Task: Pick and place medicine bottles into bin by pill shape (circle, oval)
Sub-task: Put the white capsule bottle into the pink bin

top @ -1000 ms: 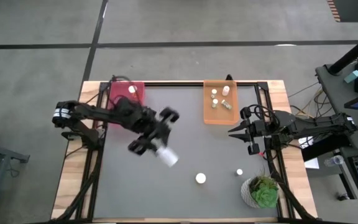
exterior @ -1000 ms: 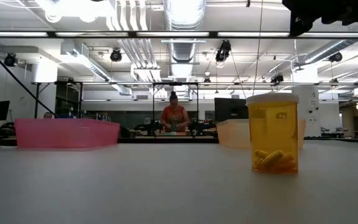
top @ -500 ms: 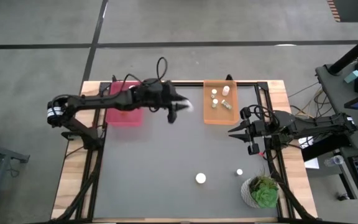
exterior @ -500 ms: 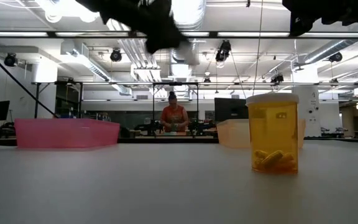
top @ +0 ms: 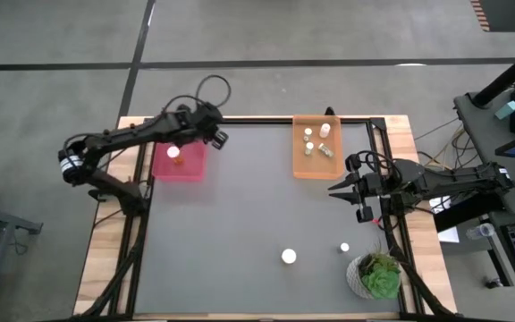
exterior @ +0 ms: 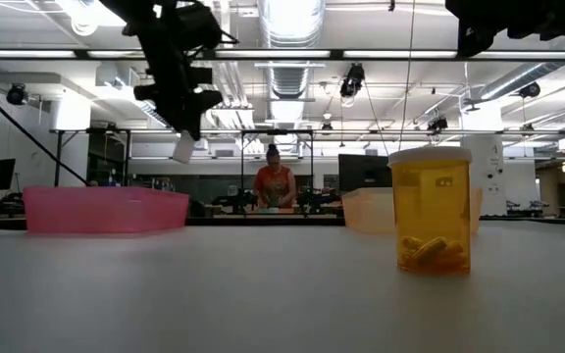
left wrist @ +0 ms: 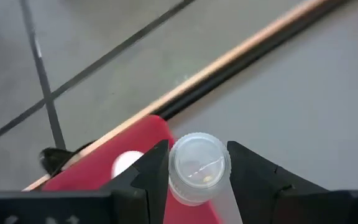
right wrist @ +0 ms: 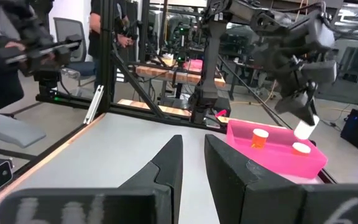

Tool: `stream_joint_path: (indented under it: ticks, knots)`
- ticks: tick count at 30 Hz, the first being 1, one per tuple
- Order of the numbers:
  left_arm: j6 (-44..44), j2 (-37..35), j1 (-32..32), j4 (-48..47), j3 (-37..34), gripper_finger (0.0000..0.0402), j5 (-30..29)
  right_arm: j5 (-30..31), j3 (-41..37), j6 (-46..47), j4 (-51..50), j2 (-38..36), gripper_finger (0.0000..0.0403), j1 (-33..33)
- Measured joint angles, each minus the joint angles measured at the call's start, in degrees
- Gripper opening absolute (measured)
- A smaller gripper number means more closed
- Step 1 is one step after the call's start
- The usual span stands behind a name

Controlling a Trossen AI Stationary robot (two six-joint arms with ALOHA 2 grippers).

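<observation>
Bottle clamped cap-outward between the fingers of the left gripper, and it is held high over the pink bin at the table's far left corner, near the bin's inner edge. From table height the bottle is seen hanging tilted under the gripper, well clear above the bin's rim, presumably so it can be let go straight down. Two bottles are already lying in that bin, while several others are gathered in the orange bin beside it — the sorting by pill shape is judged partly done.

Two more bottles are waiting on the grey table near the front: a larger one and a smaller one, close to the potted plant. The amber bottle filling the low view is seen to contain oval pills.

The right gripper is parked at the table's right edge, jaws slightly apart on nothing, kept out of the way. A person is seated far behind the table.
</observation>
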Motion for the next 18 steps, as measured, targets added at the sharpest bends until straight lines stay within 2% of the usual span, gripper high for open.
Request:
stream_joint_path:
  ticks: [6,13,18]
  knots:
    - [-2.83,-6.46,4.62,2.43,-4.15,0.0125,-1.11,0.00,0.00,-0.02,-0.30,0.00,0.0059,0.00]
    - [-7.37,-14.51,5.26,11.39,-15.69,0.0125,-1.09,0.00,0.00,-0.15,-0.37,0.00,0.0059,0.00]
    - [-11.17,-16.90,5.08,16.54,-22.97,0.0125,-0.89,0.00,0.00,-0.24,-0.37,0.00,0.0059,0.00]
